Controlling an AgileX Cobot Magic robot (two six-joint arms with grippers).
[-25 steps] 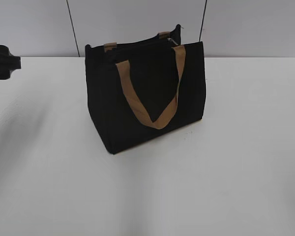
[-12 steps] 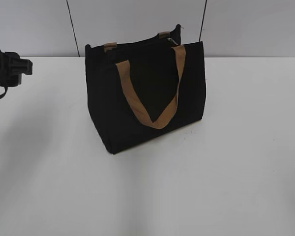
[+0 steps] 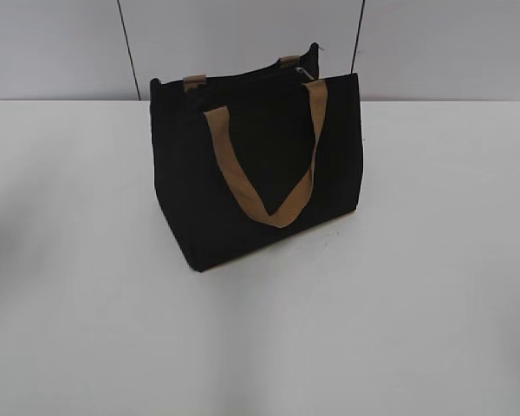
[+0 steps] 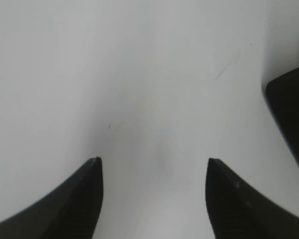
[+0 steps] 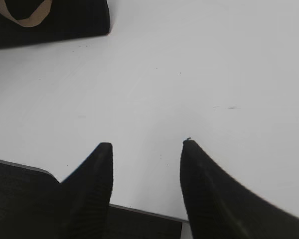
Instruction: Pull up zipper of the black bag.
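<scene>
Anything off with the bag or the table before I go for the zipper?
Nothing stands out. The black bag stands upright on the white table, its front handle hanging flat against it. The silver zipper pull sits at the right end of the top edge. Both grippers are open over bare table.

in the exterior view the zipper (image 3: 305, 73) is a tiny silver glint at the black bag (image 3: 256, 169) top edge, too small to read, and the rear handle (image 3: 193, 82) is mostly hidden behind the rim. the left wrist view cuts the bag to a dark sliver at the right edge, perhaps its side. neither claw shows beyond its fingertips.
</scene>
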